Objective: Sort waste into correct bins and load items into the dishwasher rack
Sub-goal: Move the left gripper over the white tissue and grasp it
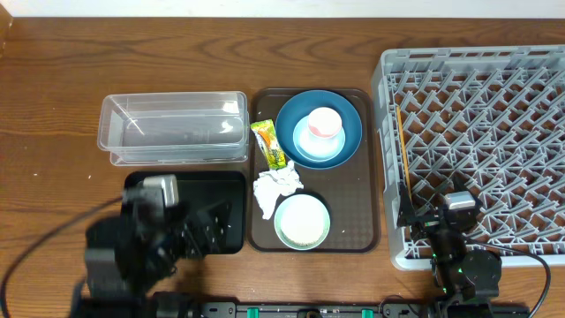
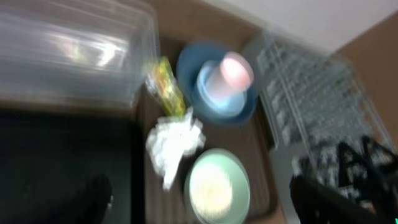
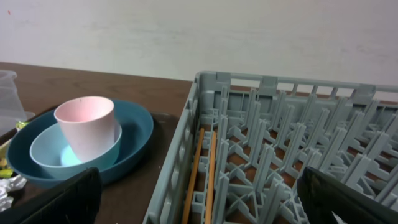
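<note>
Both hands gape wide, holding nothing: left hand (image 1: 201, 228) over black tray (image 1: 231, 190), right hand (image 1: 415, 215) at rack's (image 1: 477, 124) near-left corner. Brown tray (image 1: 364, 208), between clear tub (image 1: 172, 128) and rack, carries pink cup (image 1: 322, 124) in light-blue bowl (image 1: 316, 152) on dark-blue plate (image 1: 346, 110); also wrapper (image 1: 269, 144), tissue (image 1: 275, 187), and mint bowl (image 1: 279, 221) of rice (image 1: 303, 219). Tub sits behind black tray on worktop (image 1: 53, 97).

We see a brown serving tray (image 1: 355, 208) on the wooden surface (image 1: 53, 88), two thin orange sticks (image 3: 200, 171) right of it.
</note>
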{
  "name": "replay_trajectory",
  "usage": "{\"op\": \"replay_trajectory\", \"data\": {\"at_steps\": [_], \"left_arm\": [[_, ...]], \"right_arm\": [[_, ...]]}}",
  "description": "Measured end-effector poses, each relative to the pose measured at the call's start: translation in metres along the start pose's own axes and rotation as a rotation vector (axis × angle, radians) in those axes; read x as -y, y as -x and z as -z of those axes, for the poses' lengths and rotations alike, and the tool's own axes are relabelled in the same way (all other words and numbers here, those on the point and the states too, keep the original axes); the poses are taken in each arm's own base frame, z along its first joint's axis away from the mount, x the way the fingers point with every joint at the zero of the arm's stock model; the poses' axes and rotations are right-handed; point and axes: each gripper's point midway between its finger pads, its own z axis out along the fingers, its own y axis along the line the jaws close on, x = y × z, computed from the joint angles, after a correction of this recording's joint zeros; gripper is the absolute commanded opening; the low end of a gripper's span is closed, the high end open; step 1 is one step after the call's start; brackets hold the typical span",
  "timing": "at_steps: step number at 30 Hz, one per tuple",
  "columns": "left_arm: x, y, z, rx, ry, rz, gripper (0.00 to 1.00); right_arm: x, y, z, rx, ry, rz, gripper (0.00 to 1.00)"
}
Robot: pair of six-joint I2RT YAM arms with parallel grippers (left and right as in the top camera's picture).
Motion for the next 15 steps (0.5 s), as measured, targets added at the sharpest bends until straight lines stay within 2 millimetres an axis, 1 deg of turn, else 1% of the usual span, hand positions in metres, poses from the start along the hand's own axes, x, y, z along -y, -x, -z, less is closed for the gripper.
{"op": "replay_trajectory", "data": {"at_steps": [3, 6, 7, 9, 10, 12, 13, 14, 15], "left_arm": [[-0.005, -0.002, -0.007, -0.176, 0.074, 0.085, 0.95], [-0.011, 0.001, -0.023, -0.285, 0.120, 0.153, 0.95], [-0.015, 0.000, -0.030, -0.320, 0.136, 0.179, 0.95], [-0.024, -0.009, -0.042, -0.402, 0.172, 0.227, 0.94], [-0.028, -0.012, -0.048, -0.434, 0.186, 0.249, 0.86], [-0.033, -0.016, -0.058, -0.479, 0.204, 0.284, 0.55], [-0.035, -0.020, -0.063, -0.513, 0.205, 0.303, 0.47], [-0.035, -0.022, -0.067, -0.532, 0.204, 0.314, 0.36], [-0.036, -0.025, -0.070, -0.552, 0.211, 0.329, 0.27]], "right_arm": [[0.000, 0.000, 0.000, 0.000, 0.000, 0.000, 0.99], [0.000, 0.000, 0.000, 0.000, 0.000, 0.000, 0.99], [0.000, 0.000, 0.000, 0.000, 0.000, 0.000, 0.99], [0.000, 0.000, 0.000, 0.000, 0.000, 0.000, 0.99], [0.000, 0.000, 0.000, 0.000, 0.000, 0.000, 0.99], [0.000, 0.000, 0.000, 0.000, 0.000, 0.000, 0.99], [0.000, 0.000, 0.000, 0.000, 0.000, 0.000, 0.99], [0.000, 0.000, 0.000, 0.000, 0.000, 0.000, 0.99], [0.000, 0.000, 0.000, 0.000, 0.000, 0.000, 0.99]]}}
